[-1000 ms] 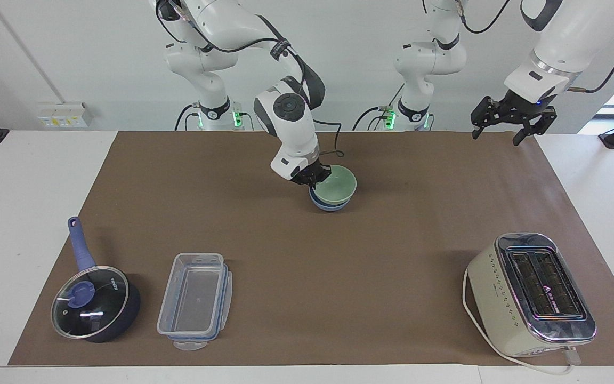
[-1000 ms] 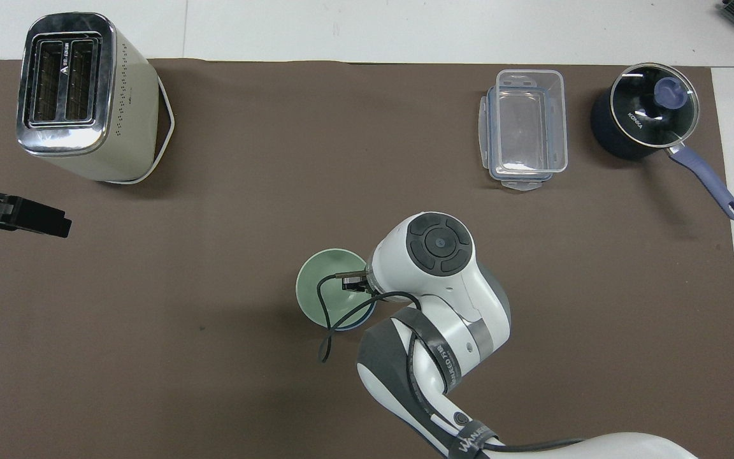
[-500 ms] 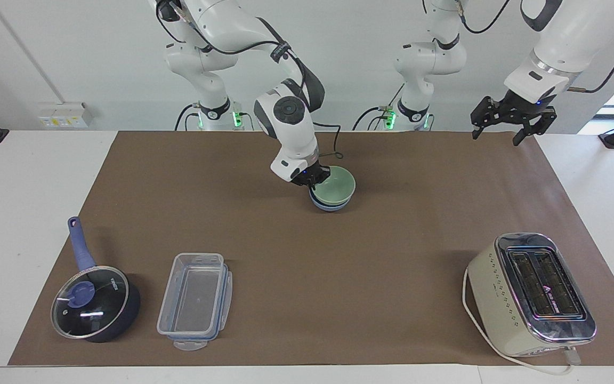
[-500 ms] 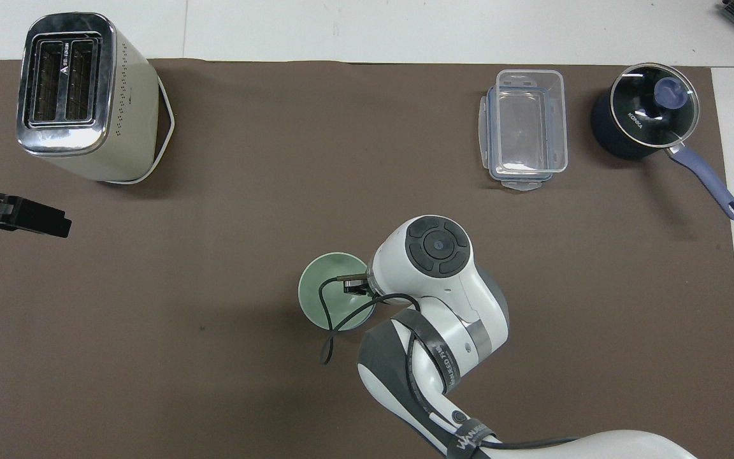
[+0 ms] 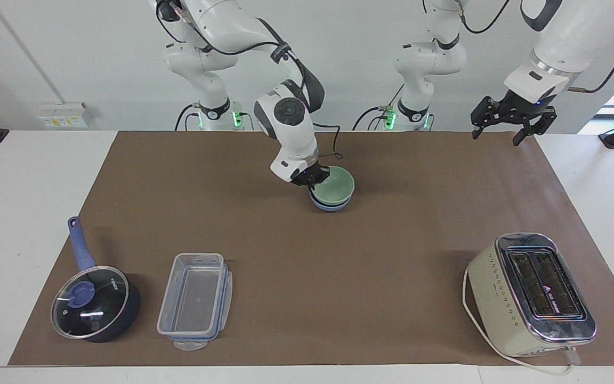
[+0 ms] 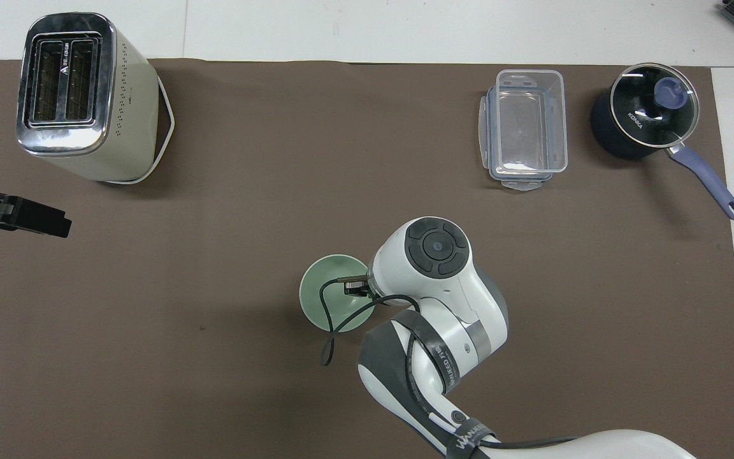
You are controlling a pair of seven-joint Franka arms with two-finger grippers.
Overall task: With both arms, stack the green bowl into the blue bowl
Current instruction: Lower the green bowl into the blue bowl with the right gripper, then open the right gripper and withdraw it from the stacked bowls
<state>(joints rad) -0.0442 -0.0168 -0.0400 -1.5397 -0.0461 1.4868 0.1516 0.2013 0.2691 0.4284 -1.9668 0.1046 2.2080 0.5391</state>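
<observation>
A: Report orientation of the green bowl.

B: Upright, opening up; round, so no long axis. It sits nested in the blue bowl, mid-mat, nearer to the robots than the clear container.

A: Pincer state?

B: My right gripper is clamped on the green bowl's rim. My left gripper waits, fingers apart, over the mat corner at the left arm's end.

A: Change since the earlier frame?

B: The green bowl has settled slightly lower into the blue one
</observation>
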